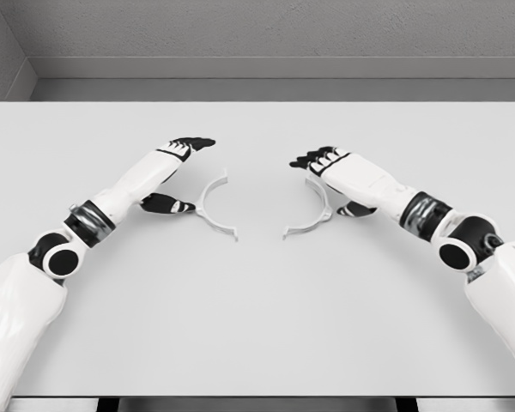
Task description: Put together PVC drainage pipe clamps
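Note:
Two white half-ring clamp pieces lie flat on the grey table [257, 326]. The left clamp half [209, 207] curves open toward the right; the right clamp half [316, 216] curves open toward the left, with a gap between them. My left hand [178, 176] hovers just left of the left half, fingers spread above and thumb low beside the ring, holding nothing. My right hand [330, 182] hovers over the upper end of the right half, fingers extended and thumb below, not closed on it.
The table's far edge stands a little away from a grey wall [257, 34] behind. Both forearms stretch in from the lower corners.

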`<state>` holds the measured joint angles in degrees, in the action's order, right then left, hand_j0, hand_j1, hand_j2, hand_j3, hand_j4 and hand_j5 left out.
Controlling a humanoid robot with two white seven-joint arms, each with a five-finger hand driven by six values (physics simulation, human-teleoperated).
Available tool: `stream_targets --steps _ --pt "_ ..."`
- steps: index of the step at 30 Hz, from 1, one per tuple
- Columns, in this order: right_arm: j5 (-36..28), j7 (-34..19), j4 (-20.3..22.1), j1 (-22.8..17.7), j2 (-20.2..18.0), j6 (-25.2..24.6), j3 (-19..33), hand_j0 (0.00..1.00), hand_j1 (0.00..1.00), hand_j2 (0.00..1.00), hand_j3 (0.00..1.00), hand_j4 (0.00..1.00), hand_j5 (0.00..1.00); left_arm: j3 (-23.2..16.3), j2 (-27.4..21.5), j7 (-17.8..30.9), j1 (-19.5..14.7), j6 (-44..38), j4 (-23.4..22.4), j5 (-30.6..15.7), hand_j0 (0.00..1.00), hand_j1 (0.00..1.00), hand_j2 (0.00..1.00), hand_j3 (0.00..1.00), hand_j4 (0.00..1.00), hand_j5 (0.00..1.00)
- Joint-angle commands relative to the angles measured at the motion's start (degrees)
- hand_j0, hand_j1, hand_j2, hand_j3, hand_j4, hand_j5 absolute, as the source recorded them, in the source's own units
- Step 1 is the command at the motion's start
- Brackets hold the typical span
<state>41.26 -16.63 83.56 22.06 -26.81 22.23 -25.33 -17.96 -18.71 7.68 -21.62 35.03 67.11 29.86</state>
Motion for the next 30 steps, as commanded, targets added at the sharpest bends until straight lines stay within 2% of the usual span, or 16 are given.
stream_targets --steps 1,21,30 --pt "-0.21 0.02 -0.15 0.0 0.09 -0.17 -0.51 1.0 1.0 1.0 1.0 1.0 1.0 0.03 0.43 0.05 0.09 -0.03 0.12 -0.41 1.0 1.0 1.0 1.0 1.0 1.0" --pt "-0.04 0.11 -2.52 1.67 2.29 -0.87 -1.56 1.0 1.0 1.0 1.0 1.0 1.0 0.03 1.93 -0.04 0.53 -0.03 1.27 0.03 1.0 1.0 1.0 1.0 1.0 1.0" --pt "-0.04 0.02 -3.49 2.81 3.87 -1.05 -3.32 1.0 1.0 1.0 1.0 1.0 1.0 0.64 0.43 -0.04 -0.26 -0.03 -0.49 0.03 1.0 1.0 1.0 1.0 1.0 1.0"
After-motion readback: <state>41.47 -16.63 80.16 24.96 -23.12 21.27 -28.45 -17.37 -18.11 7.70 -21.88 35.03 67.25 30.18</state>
